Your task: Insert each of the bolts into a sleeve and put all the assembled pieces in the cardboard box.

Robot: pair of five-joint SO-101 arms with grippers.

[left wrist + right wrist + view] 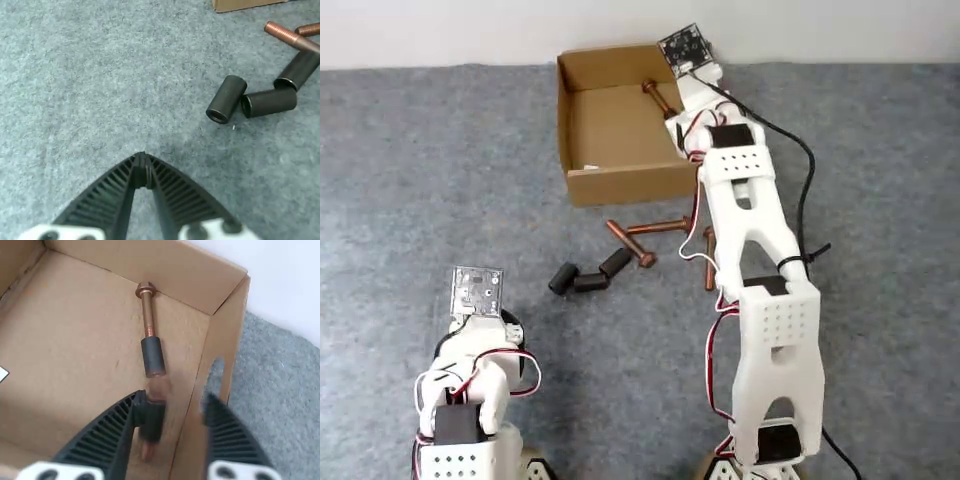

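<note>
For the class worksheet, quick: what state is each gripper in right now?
Left gripper: closed, empty.
Right gripper: open, over the cardboard box.

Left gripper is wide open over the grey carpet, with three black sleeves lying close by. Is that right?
Not quite. The left gripper is shut, its fingertips pressed together, not wide open; the left wrist view shows this. It is over the grey carpet, and three black sleeves do lie close by.

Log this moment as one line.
right claw open over box | left claw shut over carpet | sleeved bolt in box | three sleeves, three bolts loose
</note>
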